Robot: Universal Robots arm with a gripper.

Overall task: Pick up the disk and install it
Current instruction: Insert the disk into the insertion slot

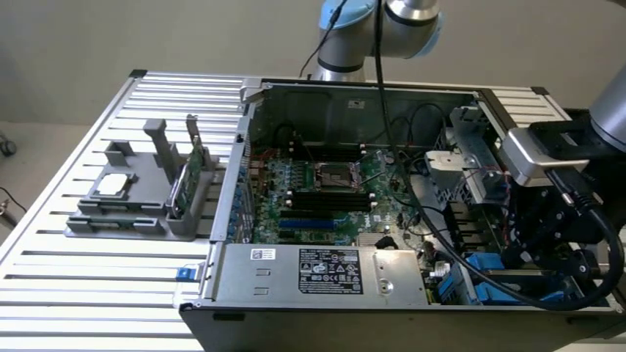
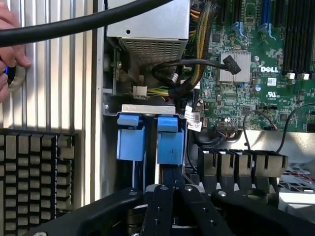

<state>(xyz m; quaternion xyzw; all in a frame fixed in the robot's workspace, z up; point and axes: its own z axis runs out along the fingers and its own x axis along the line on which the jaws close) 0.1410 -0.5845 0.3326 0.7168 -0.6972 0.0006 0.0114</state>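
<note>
End effector point(image 2: 167, 186) shut at disk point(image 2: 171, 142) bay. Disk upright in bay slot, near corner of case point(image 1: 245, 147) at exterior view's right, just beside second blue carrier point(image 2: 130, 137). Risks: slight tilt jams disk against neighbour or rails; cables point(image 2: 197, 62) near slot could snag.

**A robotics lab bench, set up around an opened computer**

From where I stand this is a robotics test lab, not a repair shop. A silver-and-blue jointed robot arm point(image 1: 391, 22) rises behind a ribbed aluminium slat table point(image 1: 59, 286). On the table lies an open grey metal desktop computer case point(image 1: 323, 110), its green motherboard point(image 1: 323, 191) bare, with the arm's black gripper point(image 2: 170, 189) down inside. Beside the case sits a grey plastic fixture point(image 1: 127, 213) holding loose computer parts. A plain beige wall point(image 1: 146, 37) backs it all.
</note>
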